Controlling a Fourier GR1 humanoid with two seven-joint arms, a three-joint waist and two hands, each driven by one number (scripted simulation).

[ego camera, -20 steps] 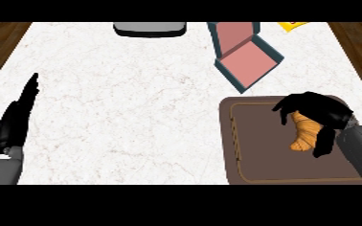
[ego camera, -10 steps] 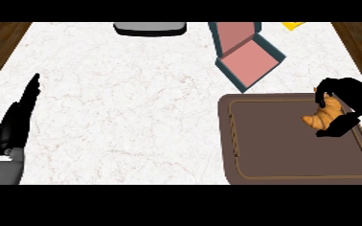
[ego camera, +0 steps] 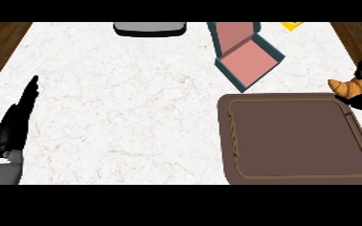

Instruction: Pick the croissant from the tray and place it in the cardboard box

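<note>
One croissant (ego camera: 346, 89), cut off at right edge

White marble tabletop (ego camera: 127, 100) here: brown tray (ego camera: 290, 141) sits lower right, open cardboard box (ego camera: 247, 62) just beyond it, grey object (ego camera: 150, 28) and yellow thing (ego camera: 291, 26) at the far edge.

No writing to read

No letters, numbers, labels or signs can be made out on anything in the head view. The cardboard box (ego camera: 244, 60) at the upper right of the frame shows only plain pink faces and teal edges. The tray (ego camera: 290, 143) at the lower right is plain brown. The counter (ego camera: 120, 91) shows only its white veined top.
</note>
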